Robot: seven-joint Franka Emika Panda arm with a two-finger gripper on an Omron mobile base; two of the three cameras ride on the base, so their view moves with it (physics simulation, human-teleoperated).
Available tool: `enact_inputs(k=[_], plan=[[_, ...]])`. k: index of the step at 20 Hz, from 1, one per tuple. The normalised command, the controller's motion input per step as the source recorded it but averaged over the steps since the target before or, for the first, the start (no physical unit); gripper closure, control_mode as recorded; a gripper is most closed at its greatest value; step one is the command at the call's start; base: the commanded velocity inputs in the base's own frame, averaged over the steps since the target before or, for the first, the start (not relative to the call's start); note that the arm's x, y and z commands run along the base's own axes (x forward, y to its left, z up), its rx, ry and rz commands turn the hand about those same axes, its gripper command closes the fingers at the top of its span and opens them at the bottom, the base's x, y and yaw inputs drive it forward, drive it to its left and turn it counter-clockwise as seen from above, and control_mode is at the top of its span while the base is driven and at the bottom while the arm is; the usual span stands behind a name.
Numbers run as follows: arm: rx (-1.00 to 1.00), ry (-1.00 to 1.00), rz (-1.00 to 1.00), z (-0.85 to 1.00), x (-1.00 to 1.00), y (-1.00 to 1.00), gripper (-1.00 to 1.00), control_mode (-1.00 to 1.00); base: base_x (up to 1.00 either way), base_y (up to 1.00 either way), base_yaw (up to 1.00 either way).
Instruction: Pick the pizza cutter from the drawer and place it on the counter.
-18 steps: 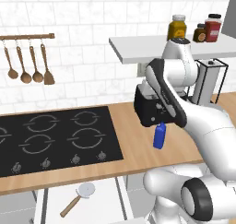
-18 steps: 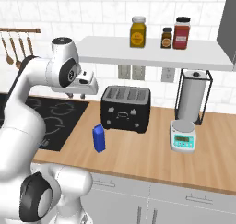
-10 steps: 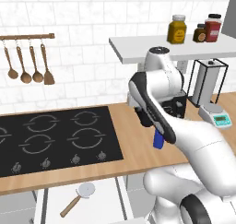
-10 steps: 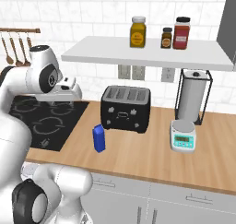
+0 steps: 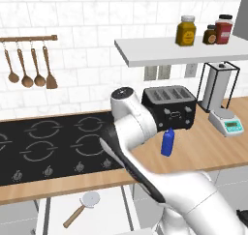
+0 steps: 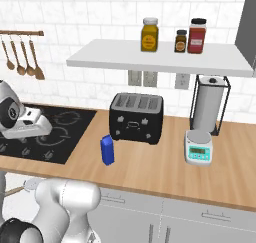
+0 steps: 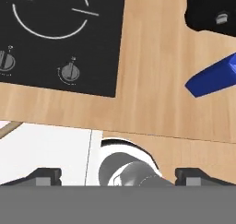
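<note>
pizza cutter [image 5: 83, 206] in open drawer [image 5: 111, 214], blue bottle [image 5: 167, 142] near toaster [image 5: 168, 106]

Even, bright, diffuse light is filling all 3 views, with no visible source and no glare. The tiled wall [image 5: 97, 16] is rendering near white. No clear shadows are lying under the white wall shelf [image 6: 160, 62] or beside the black toaster [image 6: 136, 118]; none is falling by the blue bottle [image 5: 167, 143]. The black cooktop [image 5: 53, 149] is staying matte, showing no reflections. Edges are looking slightly soft and jagged from low rendering resolution. In the hand view the counter [image 7: 152, 66] is showing soft wood grain, without edge distortion.
</note>
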Motion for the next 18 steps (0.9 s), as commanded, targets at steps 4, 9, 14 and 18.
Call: enact_inputs(k=[4, 9, 14, 18], plan=[[0.00, 0.18, 0.00, -0.56, -0.76, 0.98, -1.00, -1.00, 0.00, 0.00, 0.00], [-0.04, 0.12, 0.10, -0.99, -0.83, 0.90, -1.00, -1.00, 0.00, 0.00, 0.00], [0.00, 0.19, 0.08, -0.70, -0.33, 0.65, -1.00, -1.00, 0.00, 0.00, 0.00], [0.06, 0.09, 0.01, -0.31, 0.19, 0.25, -1.00, -1.00, 0.00, 0.00, 0.00]])
